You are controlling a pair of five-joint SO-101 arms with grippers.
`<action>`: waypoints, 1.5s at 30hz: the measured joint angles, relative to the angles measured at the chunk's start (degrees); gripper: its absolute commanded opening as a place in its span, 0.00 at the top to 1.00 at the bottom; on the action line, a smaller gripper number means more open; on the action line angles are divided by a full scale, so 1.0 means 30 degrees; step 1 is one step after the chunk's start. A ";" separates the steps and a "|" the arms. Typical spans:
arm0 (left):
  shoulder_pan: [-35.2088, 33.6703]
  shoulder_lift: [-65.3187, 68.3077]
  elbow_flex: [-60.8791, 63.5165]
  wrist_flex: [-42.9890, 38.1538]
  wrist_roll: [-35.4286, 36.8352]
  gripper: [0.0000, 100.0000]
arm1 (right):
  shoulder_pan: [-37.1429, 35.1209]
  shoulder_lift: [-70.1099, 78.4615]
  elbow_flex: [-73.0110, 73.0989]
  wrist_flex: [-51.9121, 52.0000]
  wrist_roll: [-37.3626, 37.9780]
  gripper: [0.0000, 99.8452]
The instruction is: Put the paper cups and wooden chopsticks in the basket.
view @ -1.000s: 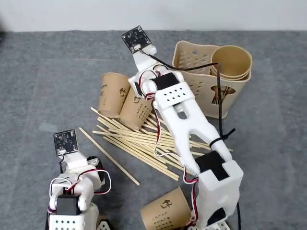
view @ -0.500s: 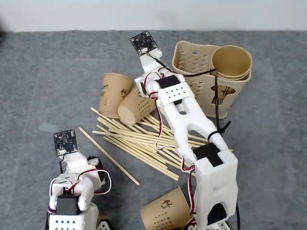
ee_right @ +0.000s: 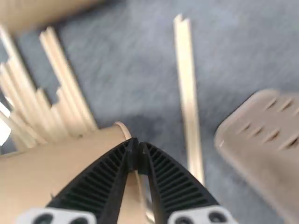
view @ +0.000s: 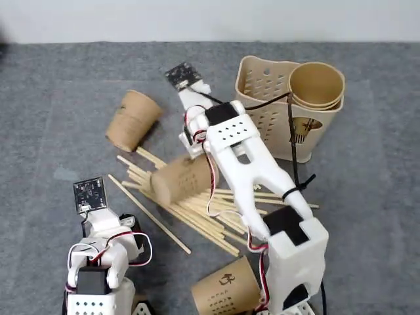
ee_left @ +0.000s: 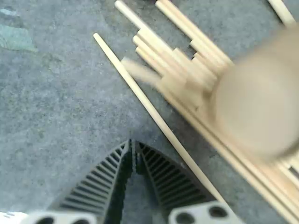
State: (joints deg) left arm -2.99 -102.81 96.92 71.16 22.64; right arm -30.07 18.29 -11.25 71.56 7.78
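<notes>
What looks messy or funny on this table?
Three paper cups lie on their sides: the far cup, the near cup, and the middle cup, which the right claw pinches at its rim. The chopsticks sprawl in a loose heap outside the basket.

left arm (view: 98, 275) folded back | left claw (ee_left: 132, 145) closed | right arm (view: 256, 170) stretched out | right claw (ee_right: 135, 147) closed

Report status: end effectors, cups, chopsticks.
Left end effector shut, empty. Right end effector shut on rim of brown paper cup. Pale wooden chopsticks heaped on grey carpet. Beige perforated basket approach looks open.
</notes>
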 measured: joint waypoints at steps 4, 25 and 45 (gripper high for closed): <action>0.0000 0.0000 0.0000 0.0000 0.0000 0.99 | -0.0850 -0.1143 0.0000 0.2520 0.0000 0.99; 0.0000 0.0000 0.0000 0.0000 0.0000 0.99 | 0.0557 -0.6711 0.0381 0.7238 0.5392 0.84; 0.0000 0.0000 0.0000 0.0000 0.0000 0.99 | -0.1377 -0.6711 0.8586 0.1495 0.8733 0.84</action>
State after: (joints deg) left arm -2.99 -102.81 96.92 71.16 22.64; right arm -34.20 -1.85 14.51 76.04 33.98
